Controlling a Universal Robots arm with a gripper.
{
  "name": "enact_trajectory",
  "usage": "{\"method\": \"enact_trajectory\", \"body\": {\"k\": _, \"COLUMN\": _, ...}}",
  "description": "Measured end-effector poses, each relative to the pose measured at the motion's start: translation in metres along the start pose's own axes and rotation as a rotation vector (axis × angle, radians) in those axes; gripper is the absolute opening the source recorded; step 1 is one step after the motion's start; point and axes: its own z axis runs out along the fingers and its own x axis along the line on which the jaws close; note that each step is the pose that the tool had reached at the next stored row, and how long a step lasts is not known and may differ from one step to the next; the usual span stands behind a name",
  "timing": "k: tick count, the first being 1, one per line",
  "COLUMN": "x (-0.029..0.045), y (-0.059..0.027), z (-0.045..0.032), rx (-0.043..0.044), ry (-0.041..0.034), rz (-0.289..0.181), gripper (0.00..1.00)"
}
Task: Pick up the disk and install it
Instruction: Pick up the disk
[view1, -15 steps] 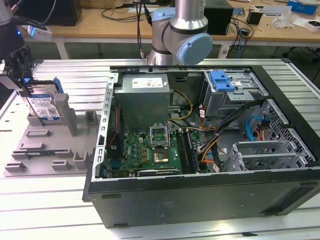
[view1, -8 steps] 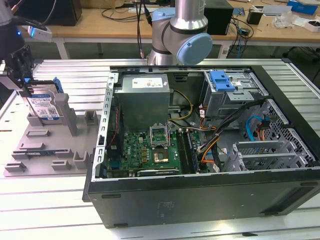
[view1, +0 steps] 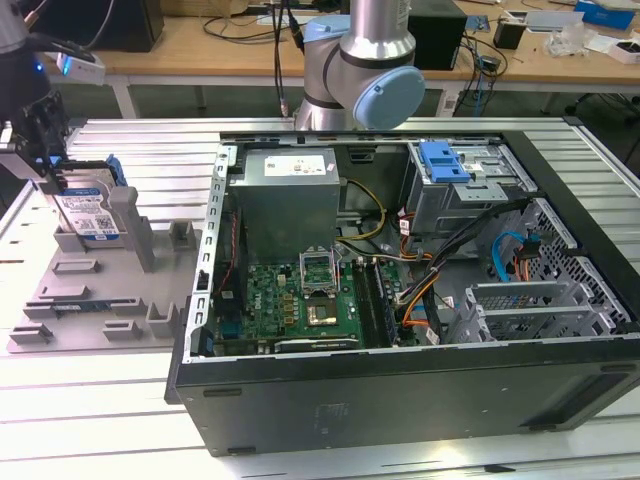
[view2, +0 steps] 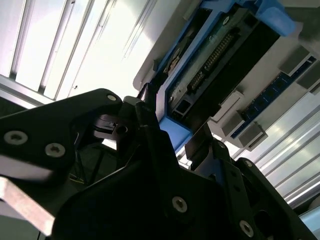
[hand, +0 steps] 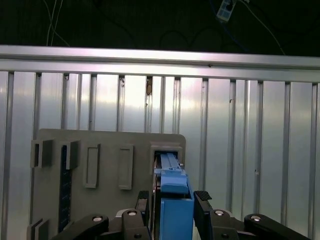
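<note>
Your tool (view1: 45, 165) sits right over the disk (view1: 85, 212), with the disk's blue frame in its middle in the first wrist view (hand: 175, 210). You cannot tell if it is squeezing. The disk stands on its edge in a slot of the grey holder (view1: 90, 300). The open computer case (view1: 400, 385) lies just beside the grey holder, on the same metal desk (view1: 100, 425).

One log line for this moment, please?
stage: pick | gripper: at disk | disk: upright in grey holder | case: open
</note>
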Motion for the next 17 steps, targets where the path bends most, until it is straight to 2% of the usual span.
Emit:
{"method": "enact_trajectory", "body": {"k": 5, "x": -0.0003, "y": 0.0002, "z": 0.0017, "rx": 0.0, "ry": -0.0001, "rz": 0.0, "gripper": 0.48}}
{"method": "enact_trajectory", "body": {"k": 6, "x": -0.0003, "y": 0.0004, "z": 0.002, "rx": 0.0001, "ry": -0.0005, "rz": 0.0, "gripper": 0.47}}
{"method": "enact_trajectory", "body": {"k": 7, "x": -0.0003, "y": 0.0005, "z": 0.0022, "rx": 0.0003, "ry": -0.001, "rz": 0.0, "gripper": 0.39}}
{"method": "enact_trajectory", "body": {"k": 17, "x": -0.0003, "y": 0.0009, "z": 0.0036, "rx": -0.0001, "ry": -0.0021, "rz": 0.0, "gripper": 0.39}}
